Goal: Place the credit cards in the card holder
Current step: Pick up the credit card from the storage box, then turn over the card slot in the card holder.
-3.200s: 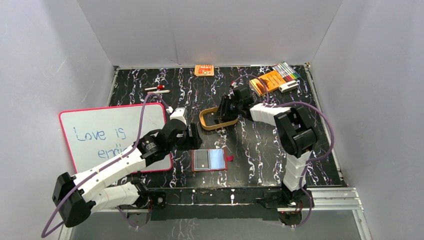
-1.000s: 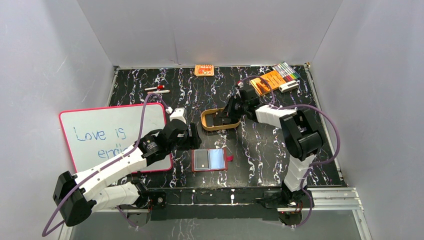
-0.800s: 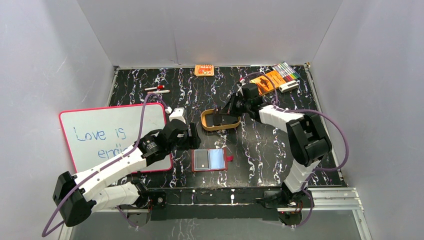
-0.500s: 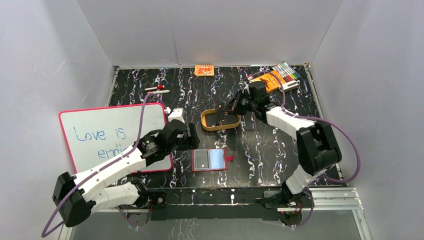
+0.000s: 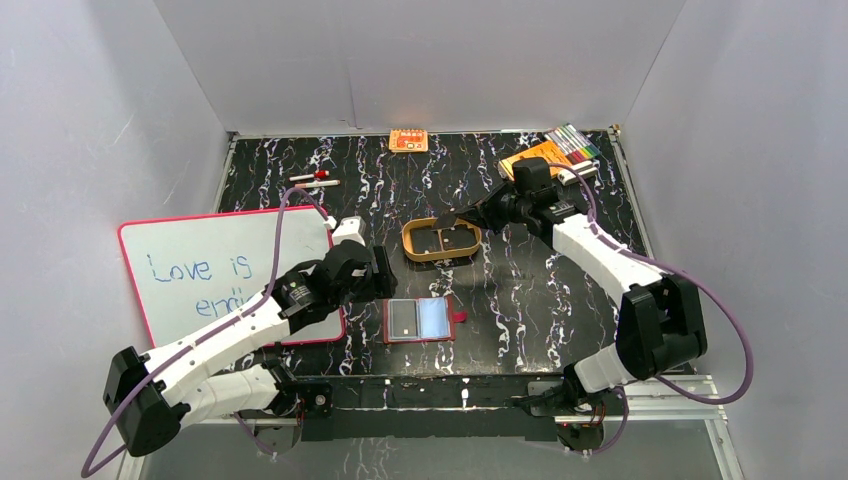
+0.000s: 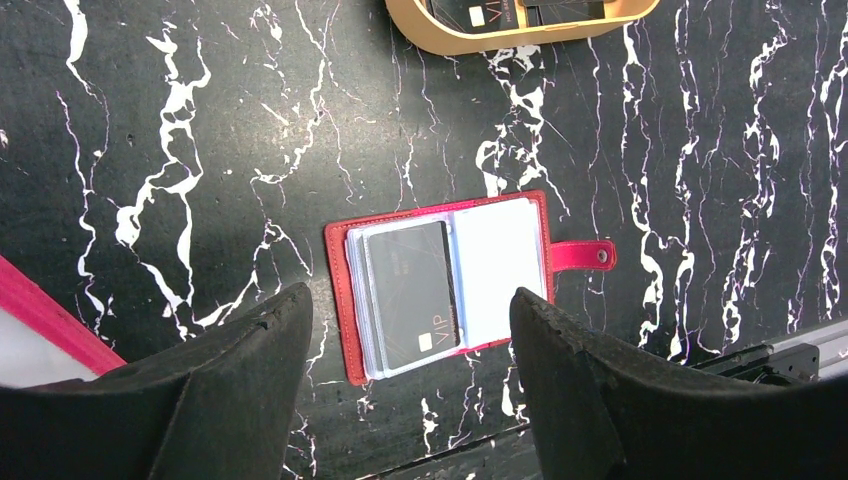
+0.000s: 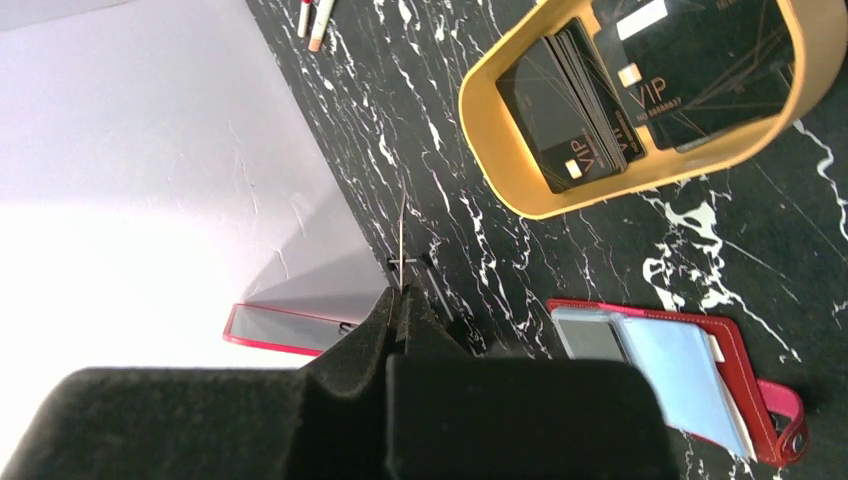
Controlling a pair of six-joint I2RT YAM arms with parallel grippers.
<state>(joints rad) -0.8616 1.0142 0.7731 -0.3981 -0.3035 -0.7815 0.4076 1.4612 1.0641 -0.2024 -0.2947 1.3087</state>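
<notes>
The card holder (image 5: 420,320) lies open on the black marbled table, red with a snap tab. A dark credit card (image 6: 410,295) sits in its left pocket, and the right pocket looks pale blue. More dark credit cards (image 7: 575,110) lie in the tan oval tray (image 5: 410,245). My right gripper (image 5: 472,214) hovers over the tray's right end, shut on a thin dark credit card (image 5: 448,215). In the right wrist view that card (image 7: 403,230) shows edge-on beyond the right gripper (image 7: 401,295). My left gripper (image 6: 410,300) hangs open above the card holder (image 6: 345,300), holding nothing.
A red-framed whiteboard (image 5: 230,270) lies at the left under my left arm. Two pens (image 5: 315,178) lie at the back left. At the back sits an orange packet (image 5: 408,140). An orange booklet (image 5: 535,160) and markers (image 5: 575,140) are at the back right.
My right gripper has closed on a card at the tray, lifted and drawn back to the right as the arm swung out. The left arm and the card holder have not moved.
</notes>
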